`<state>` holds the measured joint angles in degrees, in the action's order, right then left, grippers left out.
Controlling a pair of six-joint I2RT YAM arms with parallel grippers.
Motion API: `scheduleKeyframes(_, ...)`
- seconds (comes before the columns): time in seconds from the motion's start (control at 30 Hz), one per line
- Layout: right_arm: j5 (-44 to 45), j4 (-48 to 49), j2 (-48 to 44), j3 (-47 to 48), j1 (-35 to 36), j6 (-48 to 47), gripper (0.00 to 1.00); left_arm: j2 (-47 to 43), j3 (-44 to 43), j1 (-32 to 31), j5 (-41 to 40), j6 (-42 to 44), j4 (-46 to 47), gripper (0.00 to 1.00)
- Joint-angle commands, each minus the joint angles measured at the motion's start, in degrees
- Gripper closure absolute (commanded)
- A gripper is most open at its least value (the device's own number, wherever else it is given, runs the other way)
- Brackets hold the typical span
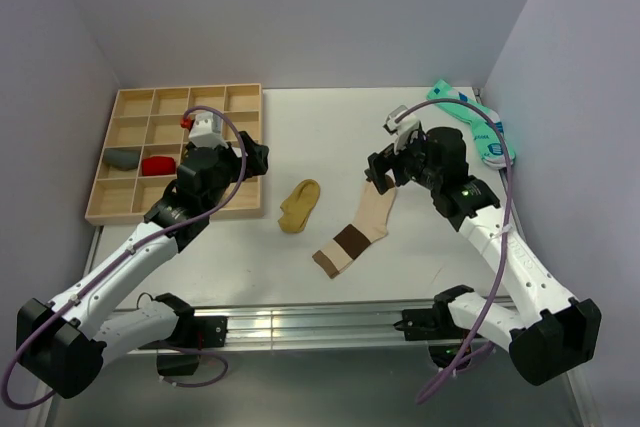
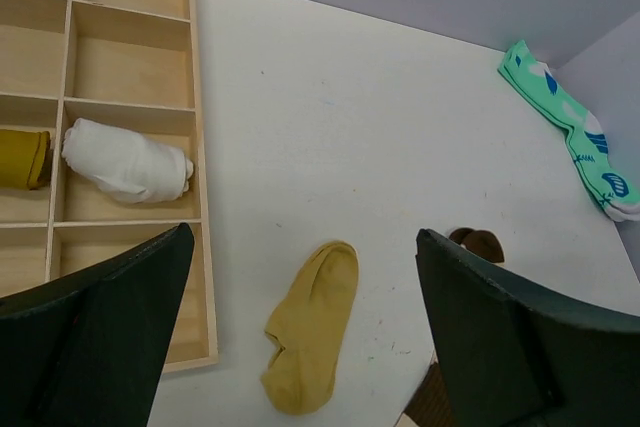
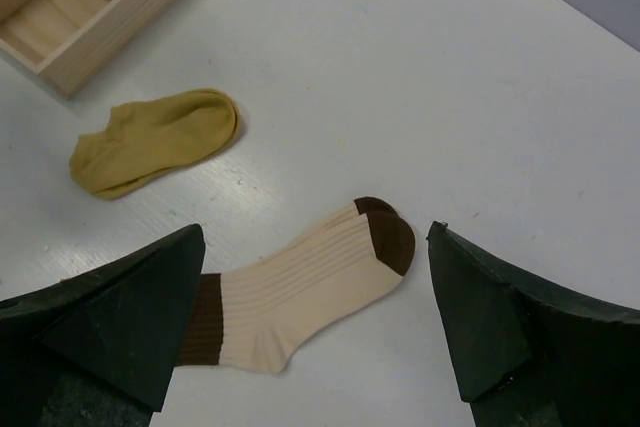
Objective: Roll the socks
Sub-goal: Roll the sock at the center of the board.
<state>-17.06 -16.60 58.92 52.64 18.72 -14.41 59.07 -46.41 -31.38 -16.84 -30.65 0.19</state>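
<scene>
Now: both socks lie flat and unrolled on the white worktop (image 1: 330,127), so rolling has not begun on either. The mustard-yellow fabric ankle sock (image 1: 299,205) sits mid-worktop, near the pale wooden compartment tray (image 1: 100,209). The longer beige ribbed sock with dark brown bands (image 3: 300,292) lies to its right, apart from it. Your left hand (image 2: 305,247) hovers over the tray's right edge, fingers spread wide and holding nothing. Your right hand (image 3: 315,237) hangs over the beige sock's toe end, likewise spread and empty. Judgement: only the right hand is staged over a sock for a first pinch. A white rolled bundle (image 2: 125,162) in the tray suggests where finished rolls go.
</scene>
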Motion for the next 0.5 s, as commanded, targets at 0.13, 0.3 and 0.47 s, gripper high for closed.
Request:
scheduleKeyframes(0.13,-0.52,-1.85,0.23,2.81,-0.09,-0.88,0.03,-0.18,-1.31,-0.26,-1.0,0.86,1.31,0.01)
scheduleKeyframes(0.3,-1.23,-5.45,5.49,3.7,0.96,-1.75,0.17,-0.09,-0.44,-0.26,-1.71,-0.28,1.13,0.01)
scheduleKeyframes(0.47,2.73,-5.55,9.9,2.47,7.9,-2.29,0.22,0.52,1.06,-0.26,-1.88,-1.51,0.96,0.01)
